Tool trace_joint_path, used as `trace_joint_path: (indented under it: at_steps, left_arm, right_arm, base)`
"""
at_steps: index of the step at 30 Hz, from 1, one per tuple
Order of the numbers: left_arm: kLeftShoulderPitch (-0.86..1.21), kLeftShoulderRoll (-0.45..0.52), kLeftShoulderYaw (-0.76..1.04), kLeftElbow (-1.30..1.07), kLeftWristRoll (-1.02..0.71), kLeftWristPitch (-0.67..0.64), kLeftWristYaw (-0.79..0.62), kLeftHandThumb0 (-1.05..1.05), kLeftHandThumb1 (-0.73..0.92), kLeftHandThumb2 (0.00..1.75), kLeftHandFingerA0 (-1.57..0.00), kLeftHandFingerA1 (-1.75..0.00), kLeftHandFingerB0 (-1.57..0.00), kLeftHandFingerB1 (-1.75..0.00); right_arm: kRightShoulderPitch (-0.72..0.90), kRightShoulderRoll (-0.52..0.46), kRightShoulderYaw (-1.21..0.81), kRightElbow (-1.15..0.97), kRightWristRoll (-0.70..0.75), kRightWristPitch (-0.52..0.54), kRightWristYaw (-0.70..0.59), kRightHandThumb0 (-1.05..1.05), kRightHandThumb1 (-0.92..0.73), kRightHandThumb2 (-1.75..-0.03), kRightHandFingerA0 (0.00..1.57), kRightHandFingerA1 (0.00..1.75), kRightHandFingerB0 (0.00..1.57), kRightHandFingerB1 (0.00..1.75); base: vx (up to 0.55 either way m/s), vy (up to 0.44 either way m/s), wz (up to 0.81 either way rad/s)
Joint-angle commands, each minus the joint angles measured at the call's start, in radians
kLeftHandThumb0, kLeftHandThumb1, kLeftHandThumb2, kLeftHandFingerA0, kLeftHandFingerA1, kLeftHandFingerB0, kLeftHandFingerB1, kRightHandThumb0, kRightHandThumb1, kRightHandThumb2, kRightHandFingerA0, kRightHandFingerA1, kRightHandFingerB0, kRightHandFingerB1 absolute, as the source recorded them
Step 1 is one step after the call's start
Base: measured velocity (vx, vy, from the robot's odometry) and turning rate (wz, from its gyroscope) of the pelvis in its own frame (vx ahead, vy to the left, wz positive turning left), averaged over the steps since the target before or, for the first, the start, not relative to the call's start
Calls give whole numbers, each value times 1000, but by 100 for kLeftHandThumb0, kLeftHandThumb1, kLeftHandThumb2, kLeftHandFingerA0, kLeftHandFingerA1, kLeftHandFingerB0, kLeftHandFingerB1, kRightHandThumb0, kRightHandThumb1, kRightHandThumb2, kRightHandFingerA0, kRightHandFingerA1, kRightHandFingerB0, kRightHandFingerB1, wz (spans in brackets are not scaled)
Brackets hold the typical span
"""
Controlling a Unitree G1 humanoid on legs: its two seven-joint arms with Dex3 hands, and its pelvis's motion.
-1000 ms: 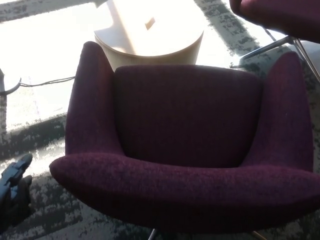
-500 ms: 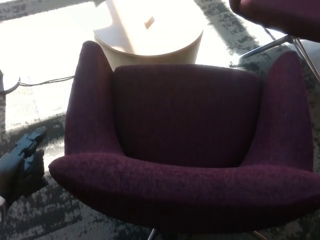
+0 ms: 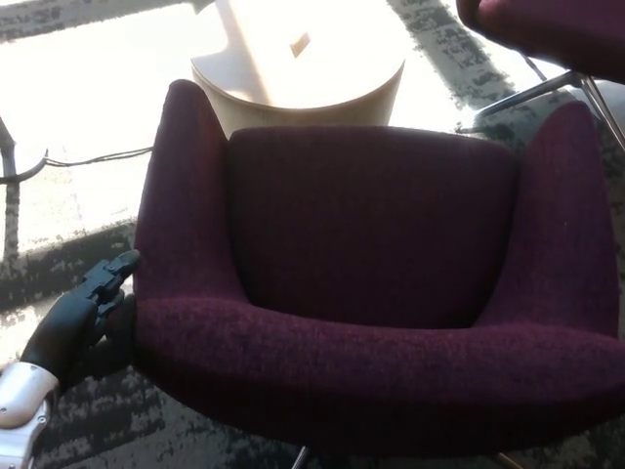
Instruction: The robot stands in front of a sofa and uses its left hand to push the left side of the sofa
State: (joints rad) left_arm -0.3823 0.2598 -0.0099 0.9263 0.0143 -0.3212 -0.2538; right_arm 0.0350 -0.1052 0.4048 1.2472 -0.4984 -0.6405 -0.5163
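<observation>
The left hand [image 3: 86, 311], brought up from the lower left and now holding nothing with fingers loosely extended, is pressed against the left side of the purple sofa [image 3: 371, 283] directly ahead, so pushing is judged begun.

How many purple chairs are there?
2. One big purple sofa chair fills the middle, with the robot's left hand at its left side. A second purple chair peeks in at the top right corner, mostly cut off. More may be outside the picture.
</observation>
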Motion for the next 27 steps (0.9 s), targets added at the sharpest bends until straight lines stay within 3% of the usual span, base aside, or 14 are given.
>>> trace_joint_path:
  at_steps: [1, 6, 7, 8, 12, 27]
  left_arm:
    - [18, -34, -27, 13, 21, 39, -20, -96, 85, 126, 0, -14, 0, -8]
    - [46, -42, -44, -10, 31, 15, -22, -90, 83, 125, 0, -19, 0, -13]
    - [57, -49, -51, -21, 37, -1, -15, -96, 92, 83, 0, -26, -2, -21]
    - [62, -54, -55, -26, 37, -11, -14, -88, 79, 123, -1, -24, -2, -17]
    - [80, -72, -82, -68, 49, 0, -14, -95, 81, 123, -4, -22, -7, -12]
    - [165, -115, -233, -196, 93, -1, 1, -93, 78, 120, -1, -28, -7, -17]
  right_arm:
    - [2, -10, -2, 6, -8, -14, -13, -47, -66, -60, 81, 78, 72, 48]
    - [4, -6, -12, 3, 1, -10, -1, -47, -65, -59, 83, 79, 74, 47]
    - [4, -6, -12, 3, -1, -12, -4, -46, -65, -59, 83, 80, 74, 48]
    - [2, -6, -11, 3, -3, -13, -6, -46, -65, -59, 83, 79, 74, 48]
    - [-1, -4, -10, 2, -5, -3, -10, -47, -65, -60, 80, 75, 73, 48]
    - [1, -9, -7, 1, -10, -2, -3, -47, -66, -60, 81, 73, 72, 46]
  base:
    - [0, 0, 0]
    - [0, 0, 0]
    - [0, 0, 0]
    - [0, 0, 0]
    - [0, 0, 0]
    - [0, 0, 0]
